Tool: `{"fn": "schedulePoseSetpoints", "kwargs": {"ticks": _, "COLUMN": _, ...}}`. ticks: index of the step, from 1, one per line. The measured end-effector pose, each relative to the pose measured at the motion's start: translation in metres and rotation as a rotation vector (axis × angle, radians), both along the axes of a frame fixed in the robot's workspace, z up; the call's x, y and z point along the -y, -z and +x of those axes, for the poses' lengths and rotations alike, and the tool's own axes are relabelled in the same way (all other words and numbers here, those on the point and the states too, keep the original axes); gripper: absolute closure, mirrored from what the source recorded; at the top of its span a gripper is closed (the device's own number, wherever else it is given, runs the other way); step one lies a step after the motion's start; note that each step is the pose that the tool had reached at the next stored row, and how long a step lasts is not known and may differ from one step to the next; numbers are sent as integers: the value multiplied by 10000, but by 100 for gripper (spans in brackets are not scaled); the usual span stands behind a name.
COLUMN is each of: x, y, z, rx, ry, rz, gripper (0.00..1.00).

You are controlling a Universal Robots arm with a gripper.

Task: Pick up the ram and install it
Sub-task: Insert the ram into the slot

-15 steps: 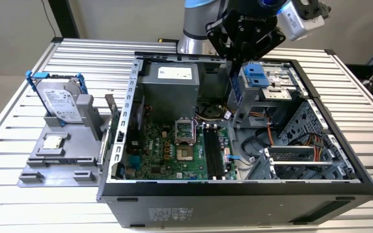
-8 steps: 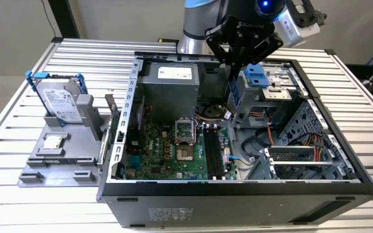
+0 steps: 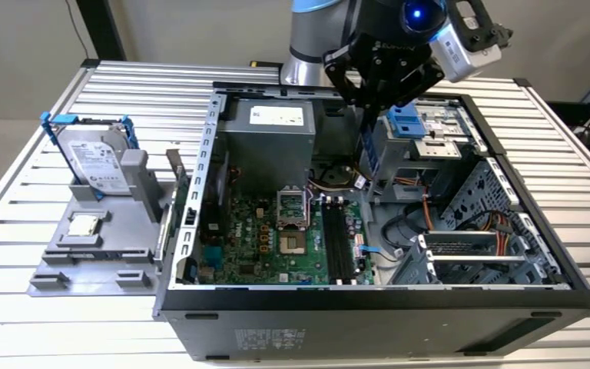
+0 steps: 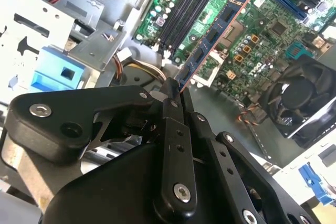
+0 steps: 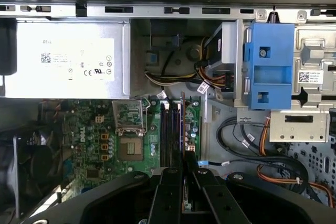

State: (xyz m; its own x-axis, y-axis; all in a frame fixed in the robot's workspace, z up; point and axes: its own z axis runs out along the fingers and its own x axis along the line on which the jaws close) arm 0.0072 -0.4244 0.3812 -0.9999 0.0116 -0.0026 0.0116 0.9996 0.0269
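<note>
You have the open computer case (image 3: 377, 304) lying on the slatted table (image 3: 28, 200), motherboard (image 3: 264, 246) inside it. At the exterior view's left, beside the case, a fixture (image 3: 90, 265) carries the hard drive (image 3: 95, 161) upright, with the processor chip (image 3: 85, 224) just before it. The ram (image 3: 371, 150) hangs on edge in the gripper (image 3: 377, 96) over the case's rear.

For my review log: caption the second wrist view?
End effector holds the ram above the motherboard, near its empty memory slots.

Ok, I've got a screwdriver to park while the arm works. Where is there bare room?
Bare slatted table lies in front of the grey parts tray, and more right of the computer case. Inside the case it is crowded: the gripper holds the ram above the motherboard.
</note>
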Motion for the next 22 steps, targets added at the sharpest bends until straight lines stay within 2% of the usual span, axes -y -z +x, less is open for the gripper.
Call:
{"fn": "schedulePoseSetpoints", "kwargs": {"ticks": 8, "x": -3, "y": 76, "z": 0, "rx": 0, "ry": 0, "rz": -1, "gripper": 100}}
{"fn": "schedulePoseSetpoints", "kwargs": {"ticks": 13, "x": -4, "y": 160, "z": 0, "rx": 0, "ry": 3, "rz": -22, "gripper": 100}}
{"fn": "schedulePoseSetpoints", "kwargs": {"ticks": 16, "x": -3, "y": 213, "z": 0, "rx": 2, "ry": 139, "rz": -40, "gripper": 100}}
{"fn": "schedulePoseSetpoints", "kwargs": {"ticks": 22, "x": -3, "y": 282, "z": 0, "rx": 134, "ry": 897, "rz": -39, "gripper": 100}}
